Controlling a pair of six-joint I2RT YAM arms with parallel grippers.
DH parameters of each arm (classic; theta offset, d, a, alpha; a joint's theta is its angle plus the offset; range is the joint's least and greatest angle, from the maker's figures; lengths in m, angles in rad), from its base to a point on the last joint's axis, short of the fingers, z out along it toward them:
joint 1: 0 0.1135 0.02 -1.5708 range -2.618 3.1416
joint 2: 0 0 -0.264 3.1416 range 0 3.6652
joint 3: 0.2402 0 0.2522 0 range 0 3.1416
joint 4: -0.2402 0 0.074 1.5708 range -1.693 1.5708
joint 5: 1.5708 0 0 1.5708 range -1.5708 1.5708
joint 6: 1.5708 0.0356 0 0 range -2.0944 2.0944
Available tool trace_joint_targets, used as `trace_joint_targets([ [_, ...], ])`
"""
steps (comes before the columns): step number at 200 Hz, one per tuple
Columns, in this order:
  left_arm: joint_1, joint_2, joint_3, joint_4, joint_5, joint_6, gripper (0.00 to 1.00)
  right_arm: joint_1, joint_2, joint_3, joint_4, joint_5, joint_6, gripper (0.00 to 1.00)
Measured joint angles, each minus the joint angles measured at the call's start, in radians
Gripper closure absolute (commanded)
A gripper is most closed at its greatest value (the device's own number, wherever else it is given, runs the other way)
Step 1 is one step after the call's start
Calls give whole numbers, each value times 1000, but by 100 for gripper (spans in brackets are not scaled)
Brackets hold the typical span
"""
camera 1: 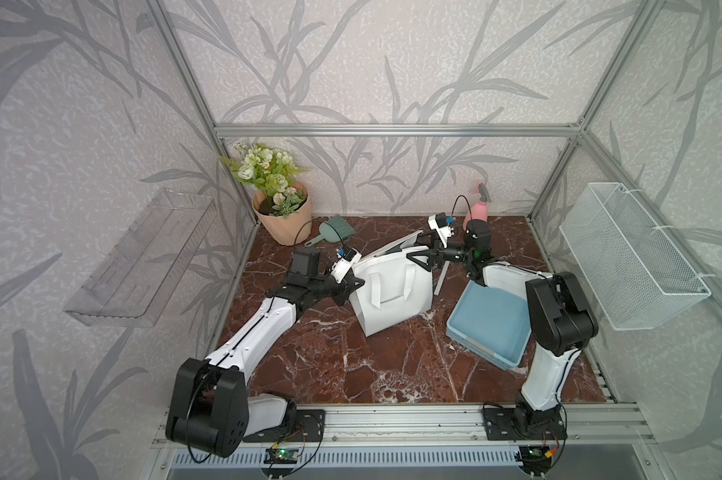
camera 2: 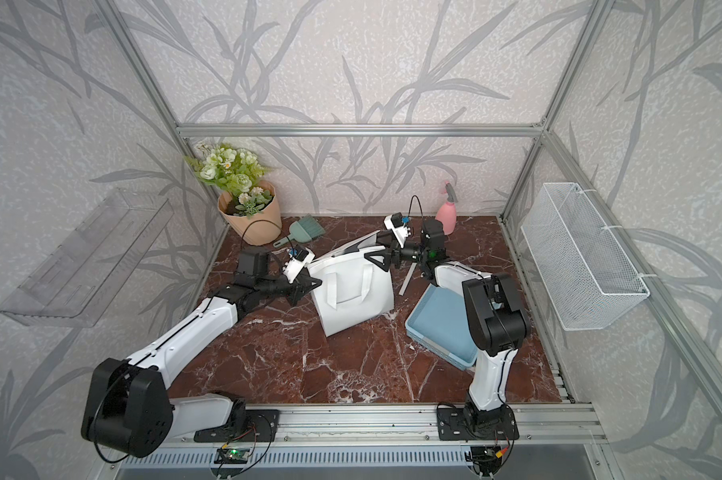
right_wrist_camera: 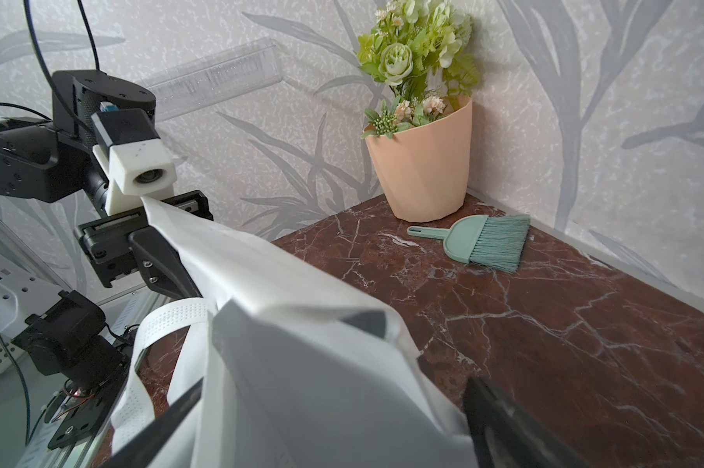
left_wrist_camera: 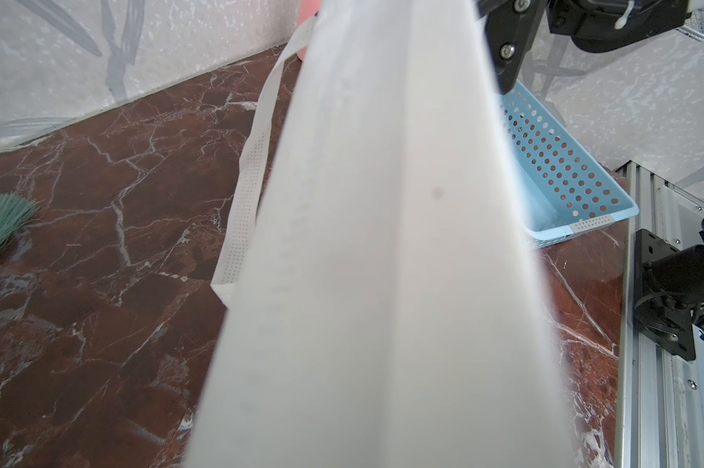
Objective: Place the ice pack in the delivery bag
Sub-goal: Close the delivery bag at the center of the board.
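- Left gripper (camera 1: 353,286) is squeezed tight on the top left corner of the delivery bag (camera 1: 392,301).
- The blue tray (camera 1: 482,347) sits near the front on the right side, just beside the bag.
- The bag stands in the middle of the brown marble table (camera 1: 351,365), right between the two grippers.
- The right gripper (camera 1: 421,259) is at the bag's top right corner. Its jaws are wide apart, with the bag's edge between them.
- Behind the bag, a green brush (camera 1: 334,230) lies near the peach flower pot (camera 1: 284,226) in the far left corner.
- A pink spray bottle (camera 1: 477,212) stands by the back wall, behind the right gripper.
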Motion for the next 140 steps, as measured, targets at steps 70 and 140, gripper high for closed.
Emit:
trace_joint_targets([
  [70, 0, 0, 0, -2, 1, -1, 80, 2, 21, -19, 122, -14, 103, 27],
  [140, 0, 20, 0, -3, 10, -3, 77, 19, -68, -110, 112, 14, 87, 43],
])
